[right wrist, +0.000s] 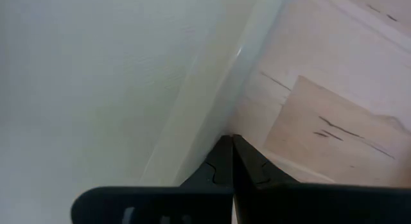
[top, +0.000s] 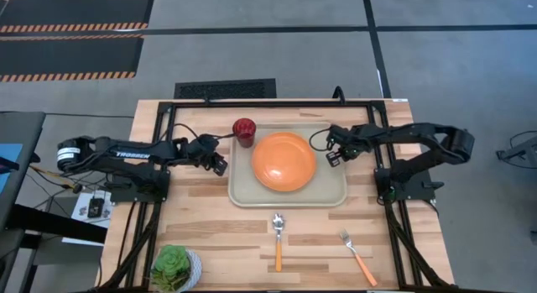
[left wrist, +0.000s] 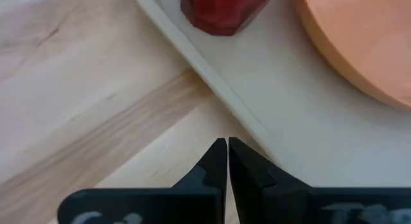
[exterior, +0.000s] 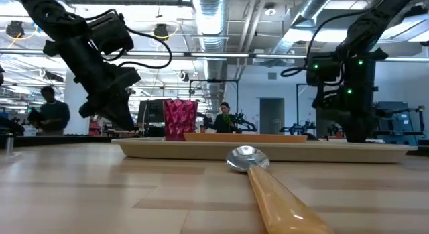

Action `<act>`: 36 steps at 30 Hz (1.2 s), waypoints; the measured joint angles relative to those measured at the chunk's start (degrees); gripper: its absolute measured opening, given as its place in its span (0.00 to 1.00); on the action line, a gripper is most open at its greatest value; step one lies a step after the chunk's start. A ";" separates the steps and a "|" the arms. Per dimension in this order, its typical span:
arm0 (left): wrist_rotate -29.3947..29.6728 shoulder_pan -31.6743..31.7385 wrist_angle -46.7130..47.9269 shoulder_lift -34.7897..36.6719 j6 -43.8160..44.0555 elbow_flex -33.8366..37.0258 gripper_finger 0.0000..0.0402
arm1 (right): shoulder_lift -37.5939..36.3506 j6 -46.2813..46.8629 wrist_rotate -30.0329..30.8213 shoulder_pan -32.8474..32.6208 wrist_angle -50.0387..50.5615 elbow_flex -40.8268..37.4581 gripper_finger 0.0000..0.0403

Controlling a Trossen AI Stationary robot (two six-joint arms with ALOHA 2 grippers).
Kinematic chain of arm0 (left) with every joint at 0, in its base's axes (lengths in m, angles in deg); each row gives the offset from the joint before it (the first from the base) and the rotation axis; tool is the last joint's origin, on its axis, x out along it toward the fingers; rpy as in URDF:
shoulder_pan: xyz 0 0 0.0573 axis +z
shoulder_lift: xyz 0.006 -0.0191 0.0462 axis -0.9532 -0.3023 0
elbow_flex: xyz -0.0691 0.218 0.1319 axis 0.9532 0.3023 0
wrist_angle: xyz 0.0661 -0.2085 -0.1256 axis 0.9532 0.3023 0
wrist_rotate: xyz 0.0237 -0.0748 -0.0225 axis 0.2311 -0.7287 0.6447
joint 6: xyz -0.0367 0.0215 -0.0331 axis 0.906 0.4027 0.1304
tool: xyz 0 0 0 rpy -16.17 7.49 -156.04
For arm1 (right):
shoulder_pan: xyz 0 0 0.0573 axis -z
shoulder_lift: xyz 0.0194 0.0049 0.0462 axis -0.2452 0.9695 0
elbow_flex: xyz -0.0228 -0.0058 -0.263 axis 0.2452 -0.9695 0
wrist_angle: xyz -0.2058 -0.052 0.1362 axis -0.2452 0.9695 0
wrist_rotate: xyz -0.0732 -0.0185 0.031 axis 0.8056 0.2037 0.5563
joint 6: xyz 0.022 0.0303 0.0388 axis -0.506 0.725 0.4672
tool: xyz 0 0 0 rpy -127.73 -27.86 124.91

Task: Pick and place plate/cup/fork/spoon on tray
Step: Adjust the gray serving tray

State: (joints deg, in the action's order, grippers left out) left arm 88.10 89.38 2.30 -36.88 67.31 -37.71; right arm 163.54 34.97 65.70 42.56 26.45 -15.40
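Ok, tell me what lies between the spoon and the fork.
Only bare wooden table. In the high view the spoon and fork lie apart below the tray.

I see a wooden desk (top: 201,209) bearing the beige tray (top: 243,192) at centre, the spoon (top: 278,238) and fork (top: 358,256) nearer me, and a potted succulent (top: 174,268) at one corner.

Grey floor (top: 277,54) with hazard-striped mats (top: 71,28) (orange-black edges); ceiling ducts (exterior: 214,19) above a bright workshop.
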 joint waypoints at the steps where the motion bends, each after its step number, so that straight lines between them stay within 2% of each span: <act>1: -0.04 0.00 -0.11 -0.49 0.44 0.00 0.00 | 0.38 0.19 0.00 -0.30 -0.35 0.05 0.02; 6: 0.01 0.00 -0.15 -4.78 2.22 0.01 0.00 | 0.44 0.89 0.42 -1.72 -0.71 0.03 0.02; 10: -0.77 0.00 -6.50 -8.52 2.23 -0.02 0.00 | -0.66 1.36 -0.38 -2.89 -1.42 -0.06 0.02; 15: -1.55 0.04 -8.57 -11.15 3.24 0.02 0.00 | -0.62 1.46 0.04 -3.92 -1.85 -0.10 0.02; 22: -3.02 -1.89 -6.70 -10.76 5.40 0.02 0.00 | -0.56 1.46 -0.08 -4.98 -2.16 -0.10 0.02; 36: -1.43 -5.14 -4.23 -10.61 8.00 -0.15 0.00 | -0.58 3.24 -0.84 -7.12 -1.78 -0.10 0.02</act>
State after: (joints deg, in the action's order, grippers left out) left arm 86.67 84.24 -1.93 -47.49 75.31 -37.86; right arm 162.96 38.20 64.86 35.43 24.67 -15.51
